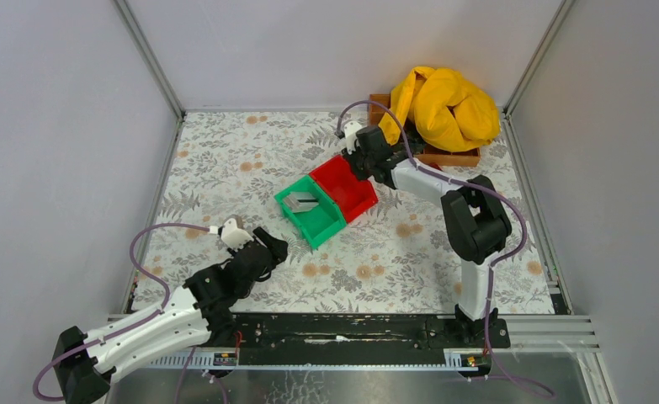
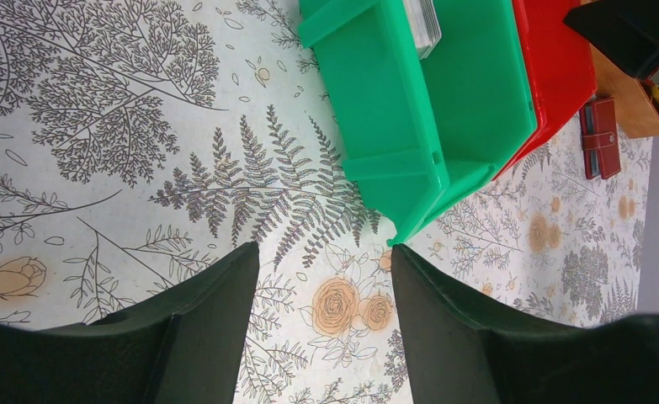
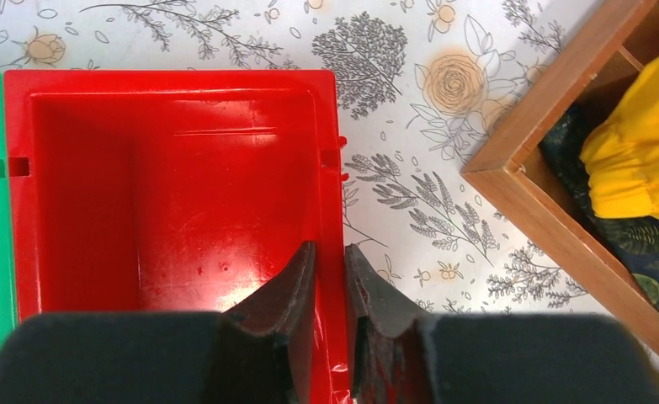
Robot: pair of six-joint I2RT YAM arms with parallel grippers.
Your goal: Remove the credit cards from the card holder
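Note:
The card holder, a dark red wallet, lies flat on the table beyond the red bin; it shows clearly only in the left wrist view. Grey credit cards lie in the green bin, with one card visible from above. My right gripper straddles the red bin's far wall, one finger inside and one outside, both pressed against it. The red bin's floor is bare. My left gripper hangs open over the table, at the green bin's near corner, holding nothing.
The two bins sit side by side mid-table. A wooden tray with a yellow cloth stands at the back right, close behind my right gripper. White walls enclose the table on three sides.

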